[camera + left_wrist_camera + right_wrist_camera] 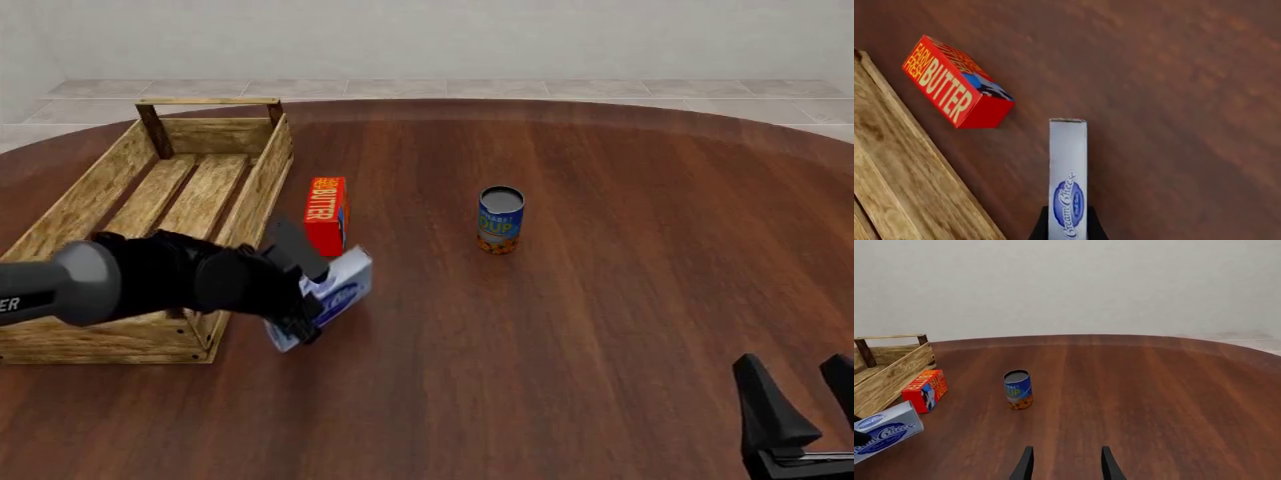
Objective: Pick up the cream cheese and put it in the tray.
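The cream cheese, a flat white and blue box with a blue oval, is tilted over the table just right of the tray's near corner. My left gripper is shut on it, one finger on each broad face. The left wrist view shows the cream cheese edge-on between the dark fingers. The tray, a big light-wood crate, stands at the left, and its rim fills a corner of the left wrist view. My right gripper sits open and empty at the near right, also seen as the right gripper.
A red-orange BUTTER box stands a little right of the tray, just beyond the held box. A blue and yellow can is upright at mid-table. The right wrist view shows the can, butter and tray.
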